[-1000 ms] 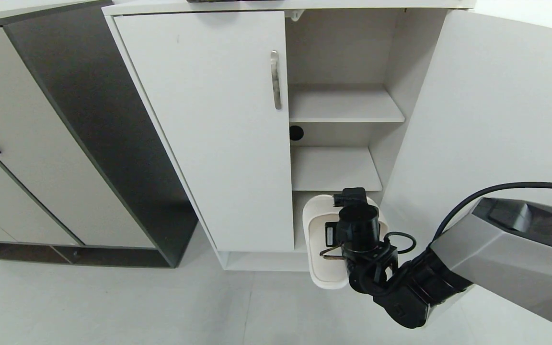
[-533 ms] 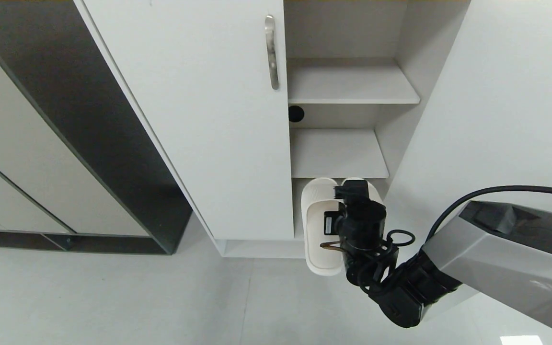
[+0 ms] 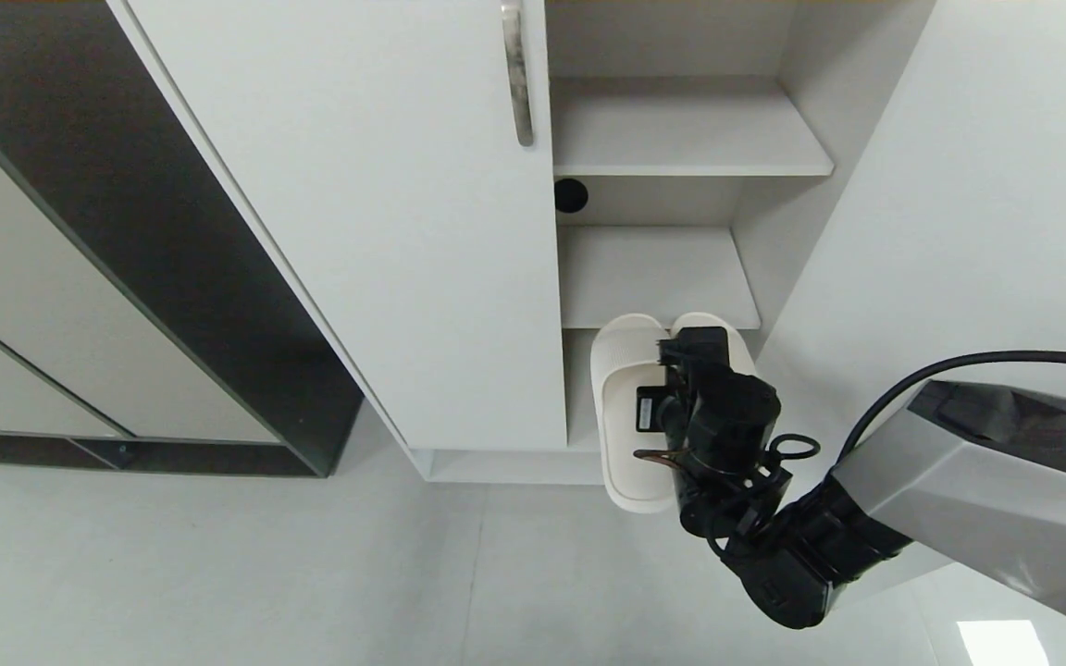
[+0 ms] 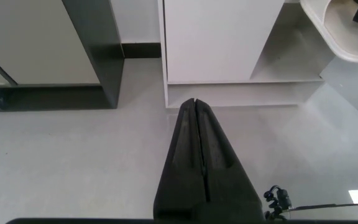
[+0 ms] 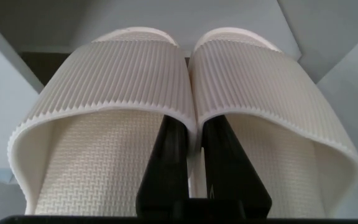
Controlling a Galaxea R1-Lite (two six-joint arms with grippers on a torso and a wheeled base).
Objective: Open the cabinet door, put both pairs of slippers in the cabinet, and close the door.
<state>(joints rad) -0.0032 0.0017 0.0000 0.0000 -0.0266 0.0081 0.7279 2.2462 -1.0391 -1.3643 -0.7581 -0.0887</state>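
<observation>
My right gripper (image 3: 681, 365) is shut on a pair of cream slippers (image 3: 627, 407), pinching their inner edges together; its fingers (image 5: 173, 162) reach under the ribbed straps of the slippers (image 5: 185, 81). The pair hangs toes-forward in front of the lowest compartment of the white cabinet (image 3: 653, 277), whose right door (image 3: 949, 203) stands open and whose left door (image 3: 357, 213) is closed. My left gripper (image 4: 195, 109) is shut with nothing in it, held low over the grey floor before the cabinet's base (image 4: 241, 93). The heel of one slipper (image 4: 337, 28) shows beyond it.
Two bare shelves (image 3: 681, 129) sit above the bottom compartment, and a dark round hole (image 3: 571, 195) marks the back wall. A grey and white cabinet (image 3: 80, 231) stands to the left. Open grey floor (image 3: 311, 573) lies in front.
The head camera has moved closer to the cabinet and lower. The right gripper has carried the slippers forward toward the bottom compartment.
</observation>
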